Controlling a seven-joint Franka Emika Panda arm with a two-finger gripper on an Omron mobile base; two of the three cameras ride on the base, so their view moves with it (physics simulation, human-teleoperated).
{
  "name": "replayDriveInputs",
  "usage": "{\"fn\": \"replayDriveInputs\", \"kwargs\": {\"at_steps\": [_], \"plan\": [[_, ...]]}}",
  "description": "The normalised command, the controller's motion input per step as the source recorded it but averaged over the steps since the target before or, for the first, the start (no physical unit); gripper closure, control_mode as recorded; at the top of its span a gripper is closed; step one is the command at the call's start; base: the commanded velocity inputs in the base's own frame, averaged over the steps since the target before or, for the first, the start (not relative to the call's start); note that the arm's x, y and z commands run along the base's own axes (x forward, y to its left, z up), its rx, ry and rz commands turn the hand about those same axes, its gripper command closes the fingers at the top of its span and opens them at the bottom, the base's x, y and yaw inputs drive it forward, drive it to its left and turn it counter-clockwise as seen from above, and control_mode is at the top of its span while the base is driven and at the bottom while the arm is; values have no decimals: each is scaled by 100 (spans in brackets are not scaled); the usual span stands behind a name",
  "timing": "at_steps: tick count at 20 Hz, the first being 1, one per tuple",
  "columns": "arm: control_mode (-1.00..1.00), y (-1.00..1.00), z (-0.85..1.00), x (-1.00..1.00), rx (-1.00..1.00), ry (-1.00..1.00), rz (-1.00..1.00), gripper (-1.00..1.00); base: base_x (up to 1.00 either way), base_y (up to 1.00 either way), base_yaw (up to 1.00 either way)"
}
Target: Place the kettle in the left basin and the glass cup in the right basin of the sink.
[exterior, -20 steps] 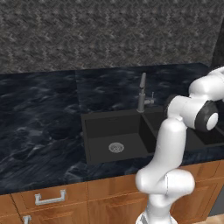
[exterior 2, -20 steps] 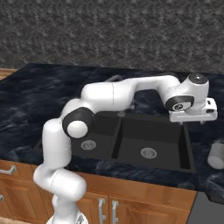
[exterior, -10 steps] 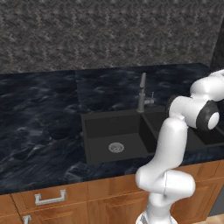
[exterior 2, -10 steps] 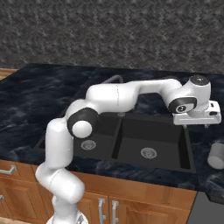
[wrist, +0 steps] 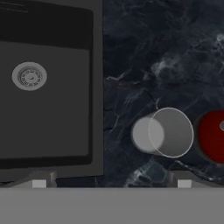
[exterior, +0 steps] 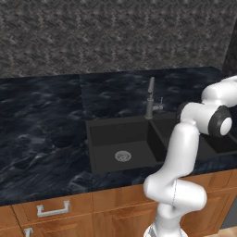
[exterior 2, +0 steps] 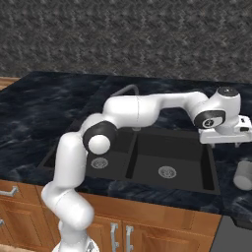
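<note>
The glass cup is a pale translucent mug standing on the dark counter just right of the sink; it also shows as the glass cup at the right edge. Beside the cup, cut by the frame edge, sits the red kettle. My gripper hangs open above the sink's right rim, fingertips wide apart with nothing between them; the gripper is up and left of the cup. The right basin has a silver drain. The left basin holds nothing.
A slim grey tap rises behind the divider between the basins. Dark marble counter spreads to the left of the sink, with a speckled wall behind. Wooden cabinet fronts run below the counter edge.
The arm has swung a little further right, carrying the hand over the sink's right rim. The gripper has stayed open. Cup and kettle have not moved.
</note>
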Motion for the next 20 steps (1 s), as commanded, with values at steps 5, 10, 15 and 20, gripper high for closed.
{"fn": "replayDriveInputs", "kwargs": {"at_steps": [5,10,15,20], "plan": [[-100,-25,-9,0,0,6,0,-100,0,0,0],[-100,-11,-11,0,0,8,0,-100,0,0,0],[-100,-12,-8,0,4,8,0,-100,0,0,0],[-100,-16,-15,0,9,7,0,-100,0,0,0]]}}
